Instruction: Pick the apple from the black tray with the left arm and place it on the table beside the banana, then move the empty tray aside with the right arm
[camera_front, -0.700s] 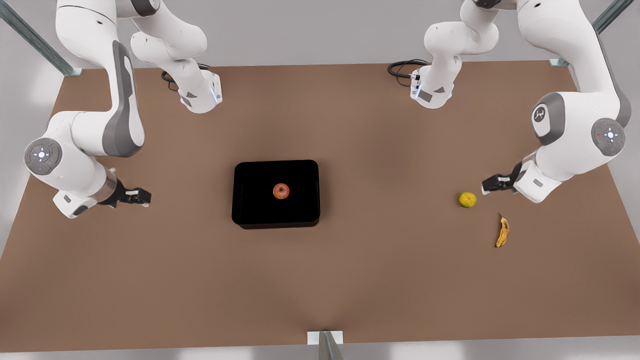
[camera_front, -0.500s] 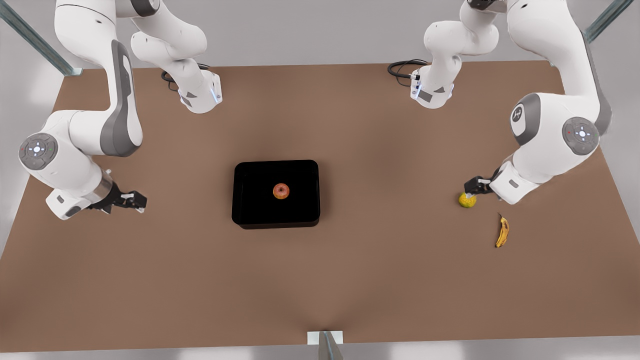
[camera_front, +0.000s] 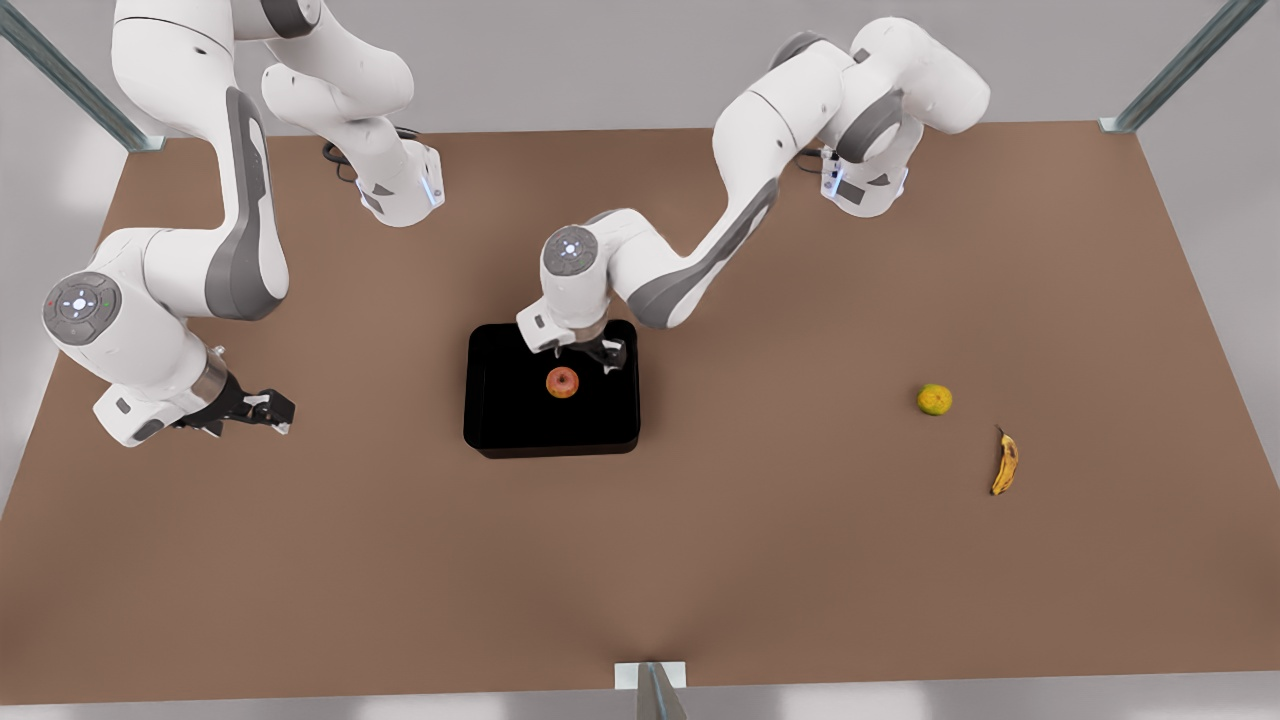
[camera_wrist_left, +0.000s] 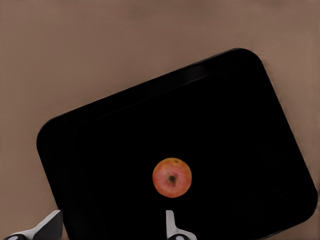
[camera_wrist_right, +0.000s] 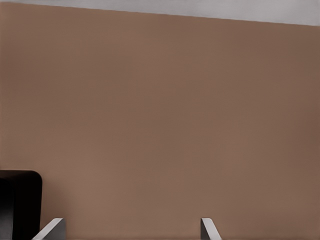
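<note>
Red-orange apple (camera_front: 562, 382) untouched | left gripper (camera_front: 583, 355) swung above it, fingers spread | right gripper (camera_front: 272, 410) open, parked

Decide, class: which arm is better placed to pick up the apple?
The left. Its gripper hangs over the black tray next to the apple, jaws open. The right gripper waits away from the tray.

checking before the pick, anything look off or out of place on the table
Nothing stands out. The small red-orange apple sits upright inside the glossy black tray, which lies flat on the brown table. The left gripper hovers open above it; the right gripper waits open, well off the tray.
</note>
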